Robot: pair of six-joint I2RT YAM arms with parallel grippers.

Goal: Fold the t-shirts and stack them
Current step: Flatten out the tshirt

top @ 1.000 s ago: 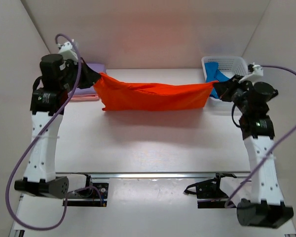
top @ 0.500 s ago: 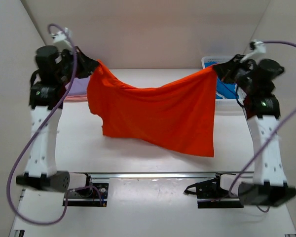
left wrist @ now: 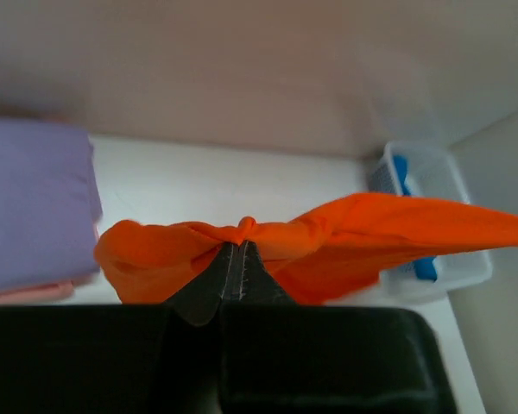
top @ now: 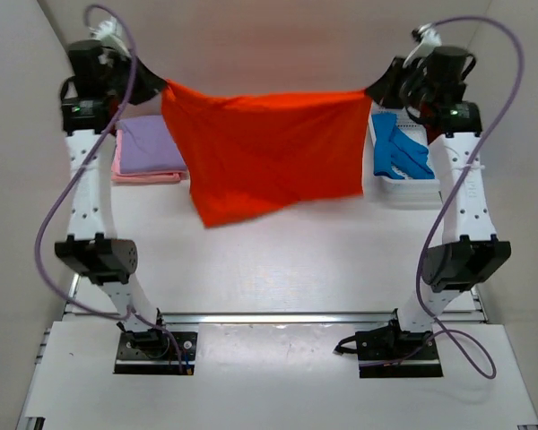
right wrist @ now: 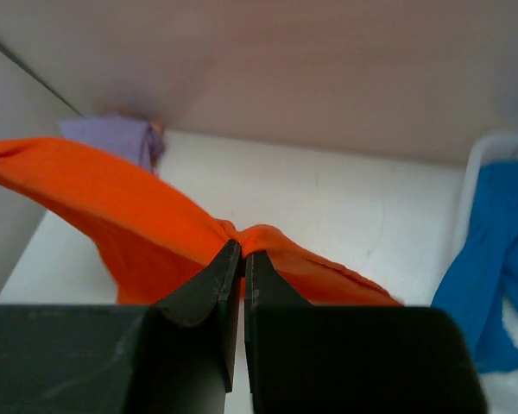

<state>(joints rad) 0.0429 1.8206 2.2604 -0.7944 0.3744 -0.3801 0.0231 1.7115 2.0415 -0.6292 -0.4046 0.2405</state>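
The orange-red t-shirt (top: 269, 148) hangs spread between both grippers, high above the table near the back wall, its lower edge dangling. My left gripper (top: 161, 87) is shut on its left top corner; the pinched cloth shows in the left wrist view (left wrist: 242, 235). My right gripper (top: 372, 90) is shut on the right top corner, seen in the right wrist view (right wrist: 240, 237). A folded lavender-purple t-shirt (top: 148, 146) lies on a pink t-shirt (top: 143, 177) at the back left. A blue t-shirt (top: 399, 148) lies in the basket.
The white mesh basket (top: 412, 193) stands at the back right, close under my right arm. The folded stack sits under my left arm. White walls close in the back and both sides. The arm bases and a metal rail (top: 269, 315) are at the near edge.
Both arms have risen and drawn back toward the wall. The shirt went from a bunched horizontal band to hanging open, stretched taut along its top edge.
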